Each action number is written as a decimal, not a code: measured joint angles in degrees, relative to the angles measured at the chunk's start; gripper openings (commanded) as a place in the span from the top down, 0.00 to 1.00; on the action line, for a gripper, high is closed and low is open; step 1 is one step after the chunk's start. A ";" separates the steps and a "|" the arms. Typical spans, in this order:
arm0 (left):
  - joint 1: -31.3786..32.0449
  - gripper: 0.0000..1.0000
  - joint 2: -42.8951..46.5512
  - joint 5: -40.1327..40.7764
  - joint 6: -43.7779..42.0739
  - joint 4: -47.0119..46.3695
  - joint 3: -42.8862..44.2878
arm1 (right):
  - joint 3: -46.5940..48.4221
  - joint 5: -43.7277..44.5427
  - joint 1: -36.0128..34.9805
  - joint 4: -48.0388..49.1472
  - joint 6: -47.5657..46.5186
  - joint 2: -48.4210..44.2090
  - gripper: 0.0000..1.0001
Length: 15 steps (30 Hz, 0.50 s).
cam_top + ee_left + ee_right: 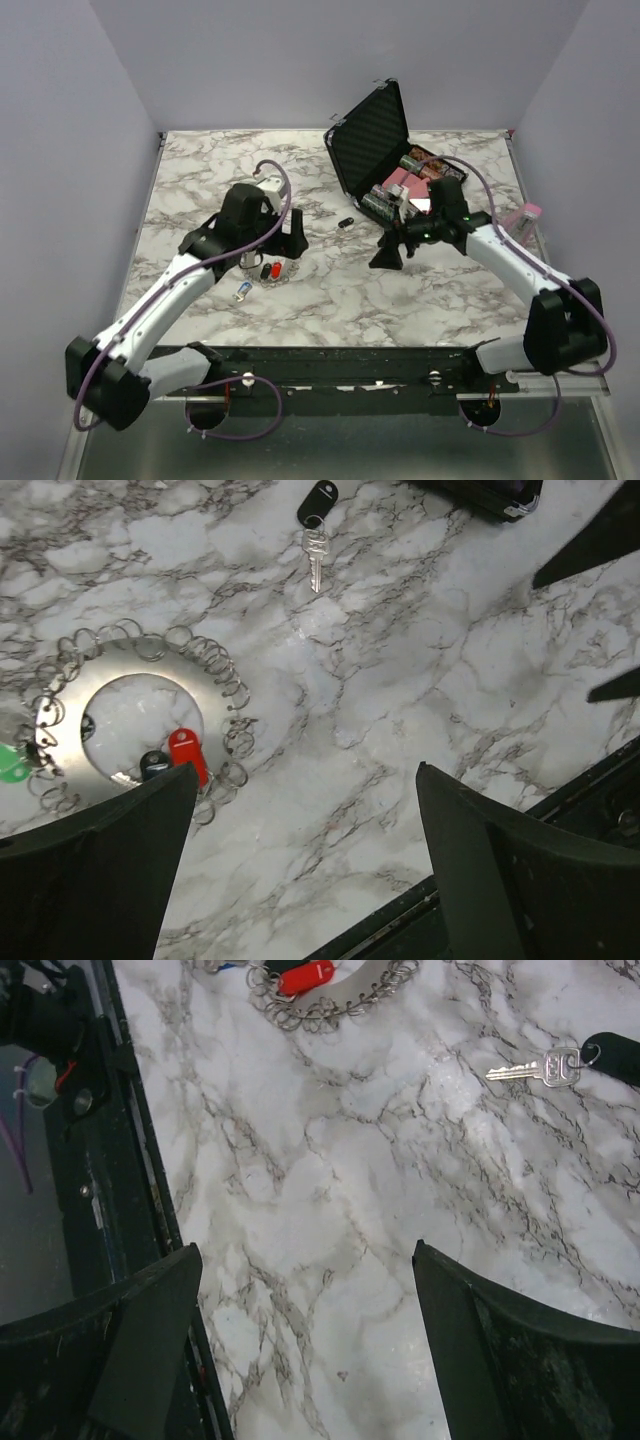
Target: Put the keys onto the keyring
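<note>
The keyring [140,667] is a flat silver metal ring edged with many small wire loops, lying on the marble table [330,290]. A red-headed key [187,752] and a black-headed key [153,763] lie on its near edge, partly hidden by my left finger. A plain silver key [315,555] on a black tag lies apart, farther out, also seen in the right wrist view as the silver key [530,1068]. My left gripper [305,770] hangs open just right of the keyring [262,268]. My right gripper [306,1248] is open over bare marble, right of the silver key [345,221].
An open black hard case [372,130] holding rolls of poker chips and small items stands at the back right. A key with a blue tag lies in front of the keyring. A pink object [527,215] sits at the right edge. The table's black front rail [110,1160] runs close by.
</note>
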State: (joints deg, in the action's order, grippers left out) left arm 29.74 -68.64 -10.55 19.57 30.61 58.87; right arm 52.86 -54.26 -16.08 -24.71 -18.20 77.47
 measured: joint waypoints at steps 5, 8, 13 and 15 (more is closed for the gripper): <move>-0.26 0.01 18.16 6.14 -3.67 -0.90 -8.33 | 7.74 10.67 -8.52 3.61 5.95 12.09 0.04; -0.52 0.01 26.47 10.54 -5.22 -1.88 -12.87 | 10.99 17.27 -12.33 6.54 9.66 17.25 0.04; -0.76 0.01 36.06 16.15 -6.73 -2.38 -18.95 | 17.51 27.50 -15.45 10.80 16.31 25.62 0.17; -0.98 0.01 38.18 17.84 -7.45 -3.15 -19.32 | 18.40 31.17 -15.45 12.63 18.43 28.04 0.27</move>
State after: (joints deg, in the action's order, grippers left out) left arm 28.75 -30.46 7.29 12.12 27.46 39.55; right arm 71.26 -23.09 -31.53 -12.08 0.23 105.51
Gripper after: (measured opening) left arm 0.987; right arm 0.848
